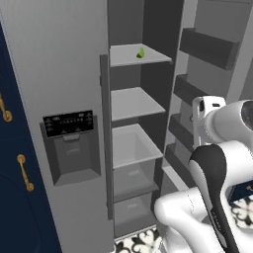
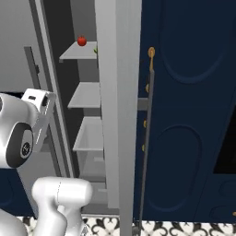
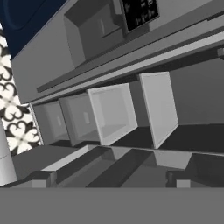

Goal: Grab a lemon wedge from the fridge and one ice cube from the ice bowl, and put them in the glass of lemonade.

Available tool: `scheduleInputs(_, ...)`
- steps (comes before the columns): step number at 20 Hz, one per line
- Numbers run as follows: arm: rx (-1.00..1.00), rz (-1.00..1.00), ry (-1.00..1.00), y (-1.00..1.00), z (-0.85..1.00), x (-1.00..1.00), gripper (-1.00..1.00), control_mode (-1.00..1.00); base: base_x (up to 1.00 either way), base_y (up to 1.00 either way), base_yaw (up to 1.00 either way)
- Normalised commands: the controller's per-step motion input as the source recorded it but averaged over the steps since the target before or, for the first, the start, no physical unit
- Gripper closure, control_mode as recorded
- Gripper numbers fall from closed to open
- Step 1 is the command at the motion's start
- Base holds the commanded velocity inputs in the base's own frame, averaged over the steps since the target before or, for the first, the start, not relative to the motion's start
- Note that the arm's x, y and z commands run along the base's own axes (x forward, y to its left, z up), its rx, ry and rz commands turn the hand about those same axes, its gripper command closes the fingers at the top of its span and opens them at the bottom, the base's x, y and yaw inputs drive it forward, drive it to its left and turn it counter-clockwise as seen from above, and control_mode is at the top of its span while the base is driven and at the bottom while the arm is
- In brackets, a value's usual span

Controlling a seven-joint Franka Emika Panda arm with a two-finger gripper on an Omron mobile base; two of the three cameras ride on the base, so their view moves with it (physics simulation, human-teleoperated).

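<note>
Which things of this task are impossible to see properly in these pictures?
- Lemon wedge: very small on the top fridge shelf in the left base view; in the right base view the door edge covers nearly all of it.
- Gripper: the robot's arm blocks it in both base views.

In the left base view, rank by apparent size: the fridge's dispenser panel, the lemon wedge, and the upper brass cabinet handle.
1. Dispenser panel, by far the largest.
2. Brass handle, partly cut off by the frame edge.
3. Lemon wedge, smallest, though it sits farther from the camera.
</note>
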Motion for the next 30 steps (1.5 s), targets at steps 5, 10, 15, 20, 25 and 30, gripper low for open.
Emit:
scheduleInputs(5, 0.0, 0.0, 0.0, 0.0, 0.0, 0.0, -1.0, 1.0, 0.44, 0.21, -0.01)
scheduleInputs(10, 0.0, 0.0, 0.0, 0.0, 0.0, 0.0, -1.0, 1.0, 0.09, 0.33, -0.09)
scheduleInputs(15, 0.0, 0.0, 0.0, 0.0, 0.0, 0.0, -1.0, 1.0, 0.05, 0.34, -0.21)
scheduleInputs(20, 0.0, 0.0, 0.0, 0.0, 0.0, 0.0, -1.0, 1.0, 0.06, 0.34, -0.22)
scheduleInputs(25, 0.0, 0.0, 0.0, 0.0, 0.0, 0.0, -1.0, 1.0, 0.05, 0.46, -0.21)
scheduleInputs(30, 0.0, 0.0, 0.0, 0.0, 0.0, 0.0, -1.0, 1.0, 0.16, 0.16, -0.1)
